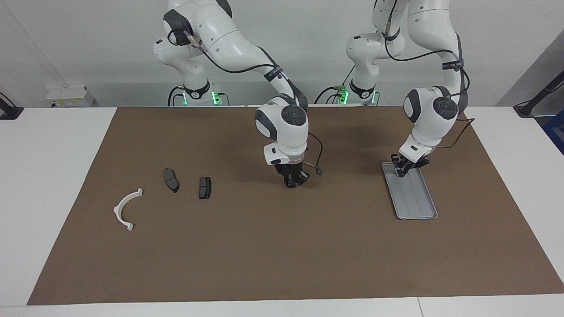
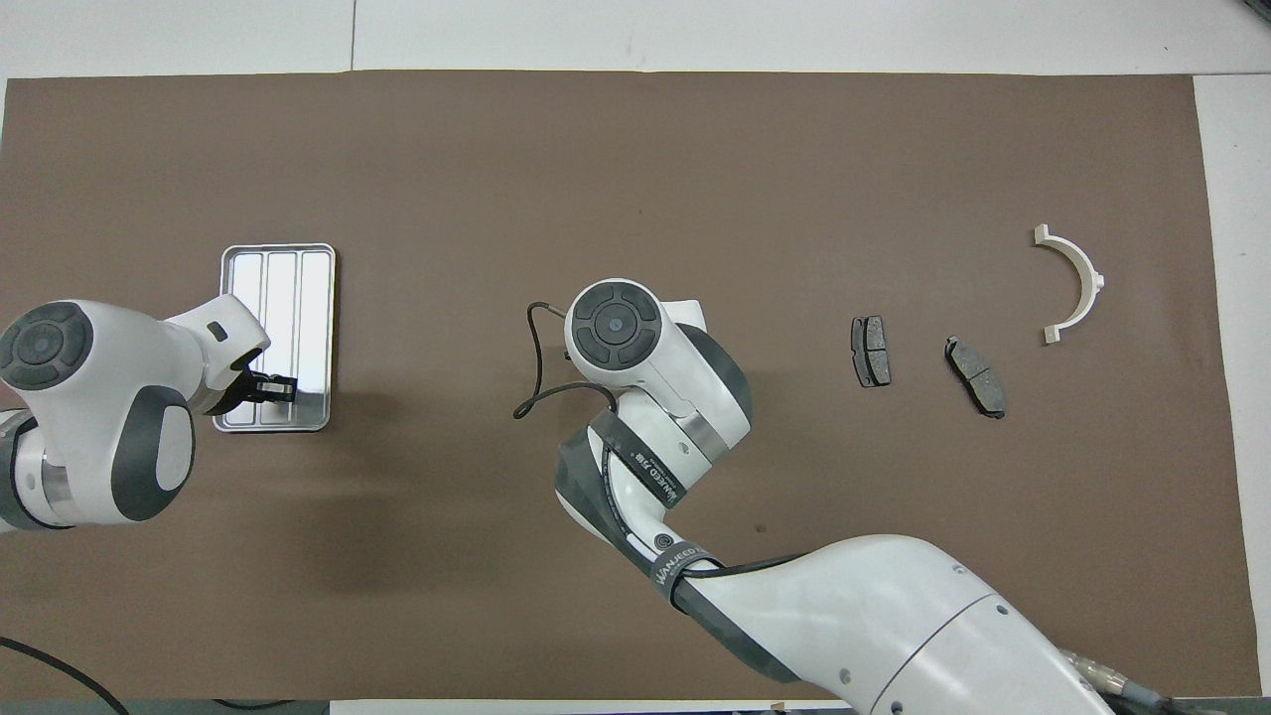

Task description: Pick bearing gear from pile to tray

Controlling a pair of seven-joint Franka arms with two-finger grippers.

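With the left gripper (image 1: 402,171) closed at the tray's (image 1: 418,207) robot-side end, the right gripper (image 1: 292,181), whose grip cannot be told, hangs low over bare mat between tray and pile (image 1: 187,185), probably setting something down there.

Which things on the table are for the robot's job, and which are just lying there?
For the job:
- flat silver-grey metal tray, with the left gripper low over its end nearer the robots
- right gripper, down by the brown mat mid-table

Just lying there:
- white curved arc bracket
- two dark grey brake-pad plates
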